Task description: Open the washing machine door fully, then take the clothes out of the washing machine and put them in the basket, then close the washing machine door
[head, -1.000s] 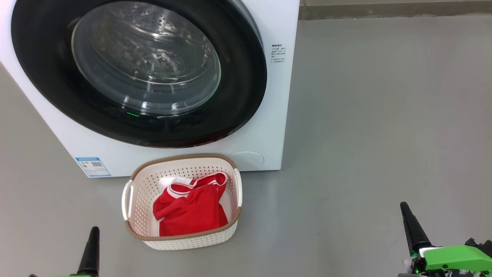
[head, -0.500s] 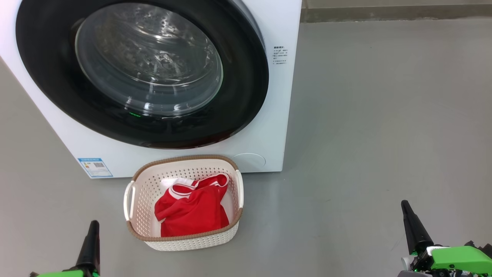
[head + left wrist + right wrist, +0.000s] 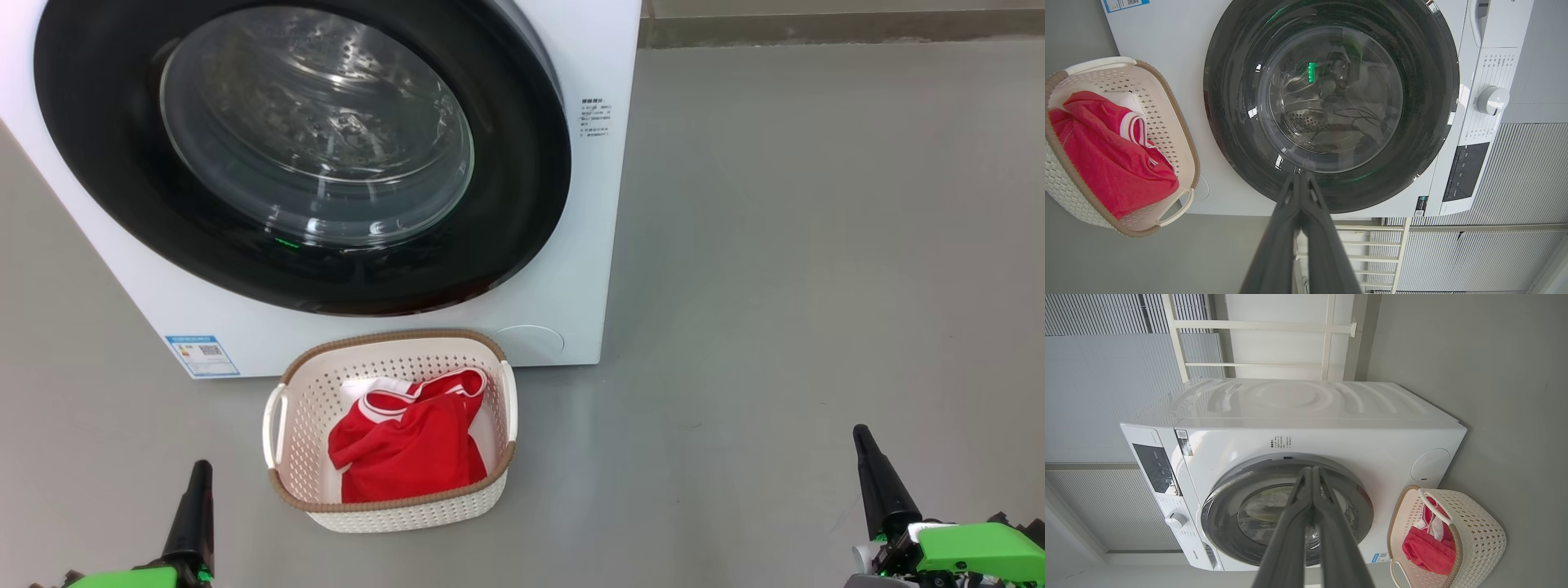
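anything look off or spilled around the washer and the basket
Nothing stands out. The door sits shut, flush against the washer. The red clothes lie bunched inside the basket, none of them on the floor, and the basket stands upright just in front of the washer.

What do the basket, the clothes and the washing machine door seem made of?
Basket: likely moulded plastic, matt cream, by its regular perforations; brown rim looks woven, maybe moulded too.
Clothes: soft red fabric, folding and creasing.
Washing machine door: glossy black rim, probably plastic, around a clear bowl with glass-like reflections.
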